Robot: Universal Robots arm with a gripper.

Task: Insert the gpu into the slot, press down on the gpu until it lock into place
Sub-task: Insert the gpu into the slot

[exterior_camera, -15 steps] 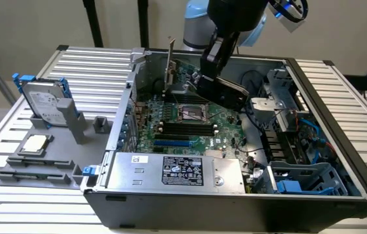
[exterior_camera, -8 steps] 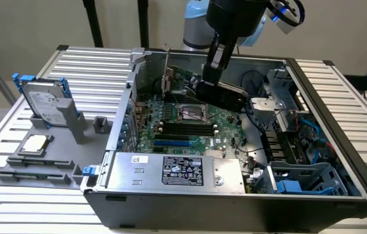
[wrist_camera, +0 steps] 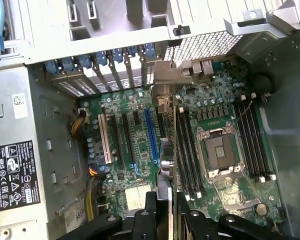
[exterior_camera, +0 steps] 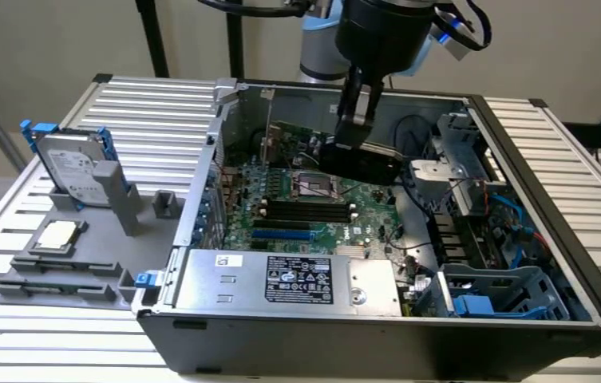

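Hand (wrist_camera: 170,219) downward, tight around gpu (exterior_camera: 362,164)

Single arm (exterior_camera: 383,32) hangs vertical from above, wrist pointing straight down — tool (exterior_camera: 345,140) closed, fingers (wrist_camera: 149,216) clamped on the gpu (exterior_camera: 366,163).

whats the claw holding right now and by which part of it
The claw holds the gpu, pinched at its upper long edge, with the card hanging below.
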